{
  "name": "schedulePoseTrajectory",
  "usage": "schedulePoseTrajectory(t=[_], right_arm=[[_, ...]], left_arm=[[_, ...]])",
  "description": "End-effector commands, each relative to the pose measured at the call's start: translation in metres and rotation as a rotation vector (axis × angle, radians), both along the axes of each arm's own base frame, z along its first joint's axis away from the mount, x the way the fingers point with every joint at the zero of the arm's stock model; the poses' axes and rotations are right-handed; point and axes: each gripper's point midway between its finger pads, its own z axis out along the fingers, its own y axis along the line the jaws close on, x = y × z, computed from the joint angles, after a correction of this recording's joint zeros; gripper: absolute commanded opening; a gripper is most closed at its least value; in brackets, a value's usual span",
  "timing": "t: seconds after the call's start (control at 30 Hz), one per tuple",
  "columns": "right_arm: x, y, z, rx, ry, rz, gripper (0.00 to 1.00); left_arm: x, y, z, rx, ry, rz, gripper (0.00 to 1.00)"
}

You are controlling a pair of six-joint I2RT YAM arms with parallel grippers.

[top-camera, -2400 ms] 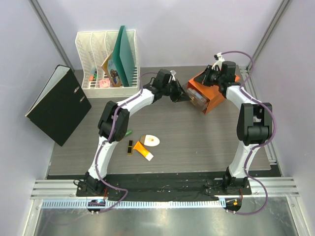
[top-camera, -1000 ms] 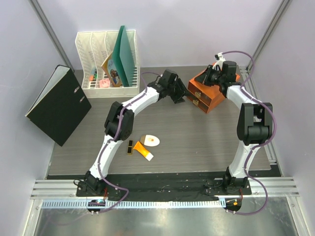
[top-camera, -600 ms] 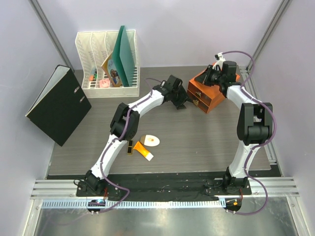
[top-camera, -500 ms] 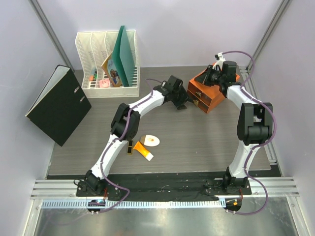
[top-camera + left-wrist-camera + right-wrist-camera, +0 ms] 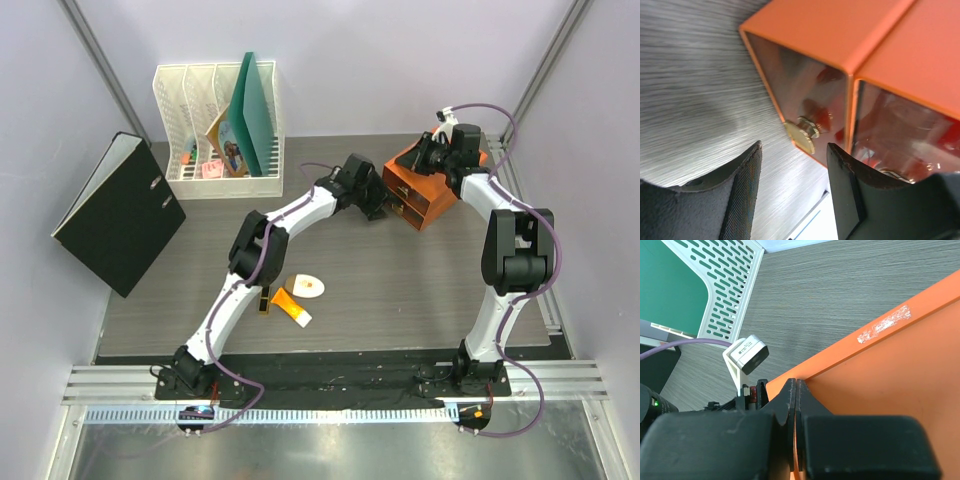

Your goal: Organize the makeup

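Note:
On the table in the top view lie pieces of makeup: a white oval compact (image 5: 305, 286), an orange white-capped tube (image 5: 292, 308) and a black-gold lipstick (image 5: 264, 300). The orange drawer box (image 5: 438, 196) stands at the back right with its drawers closed. My left gripper (image 5: 377, 206) is open at the box's front. In the left wrist view its fingers (image 5: 742, 190) stand either side of a gold drawer knob (image 5: 801, 135), just short of it, holding nothing. My right gripper (image 5: 795, 386) is shut and rests on the orange box's top (image 5: 890, 365).
A white file rack (image 5: 215, 120) with a green folder stands at the back left. A black binder (image 5: 118, 215) leans at the left edge. The left wrist's white camera (image 5: 746, 354) shows past the box's edge in the right wrist view.
The drawer that stood pulled out at first is now closed. My left gripper has moved right, up to the box's front. The right arm has stayed put.

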Motion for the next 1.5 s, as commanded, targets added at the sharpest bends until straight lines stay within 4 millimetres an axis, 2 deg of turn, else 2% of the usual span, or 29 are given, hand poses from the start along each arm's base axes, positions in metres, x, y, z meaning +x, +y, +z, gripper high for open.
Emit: schedulePoseTrajectory(t=[0.0,0.5,0.57,0.8,1.0,1.23,1.27,1.33,1.37,1.4,1.43,1.47], right_arm=[[-0.118,-0.015,-0.167,-0.127,0.665,-0.008,0.01],[-0.118,-0.014,-0.167,-0.125,0.668,-0.008,0.01],[-0.118,-0.015,-0.167,-0.129,0.666,-0.008,0.01],[-0.118,-0.015,-0.167,-0.127,0.668,-0.01,0.01],[-0.12,-0.015,-0.167,-0.127,0.671,-0.01,0.01],[-0.12,-0.016,-0.168,-0.129,0.67,-0.011,0.01],[-0.12,-0.016,-0.168,-0.128,0.672,-0.012,0.01],[-0.119,-0.015,-0.167,-0.129,0.667,-0.01,0.01],[-0.119,-0.015,-0.168,-0.128,0.669,-0.011,0.01],[-0.119,-0.015,-0.168,-0.129,0.67,-0.01,0.01],[-0.119,-0.015,-0.168,-0.13,0.67,-0.011,0.01],[-0.119,-0.016,-0.168,-0.132,0.668,-0.012,0.01]], left_arm=[[0.008,-0.019,0.025,-0.088,-0.052,-0.002,0.55],[0.004,0.001,-0.009,0.118,0.013,0.059,0.54],[0.0,0.005,-0.021,0.145,0.038,0.055,0.54],[-0.018,0.02,-0.044,0.236,0.108,0.012,0.49],[-0.027,0.044,-0.049,0.303,0.148,0.014,0.39],[-0.041,0.084,-0.05,0.386,0.174,-0.014,0.36],[-0.047,0.094,-0.057,0.408,0.197,-0.017,0.35],[-0.051,0.104,-0.05,0.416,0.195,-0.029,0.35],[-0.062,0.113,-0.059,0.439,0.229,-0.037,0.35],[-0.066,0.119,-0.06,0.444,0.244,-0.039,0.35],[-0.07,0.122,-0.051,0.437,0.241,-0.041,0.35],[-0.081,0.131,-0.062,0.456,0.272,-0.048,0.35]])
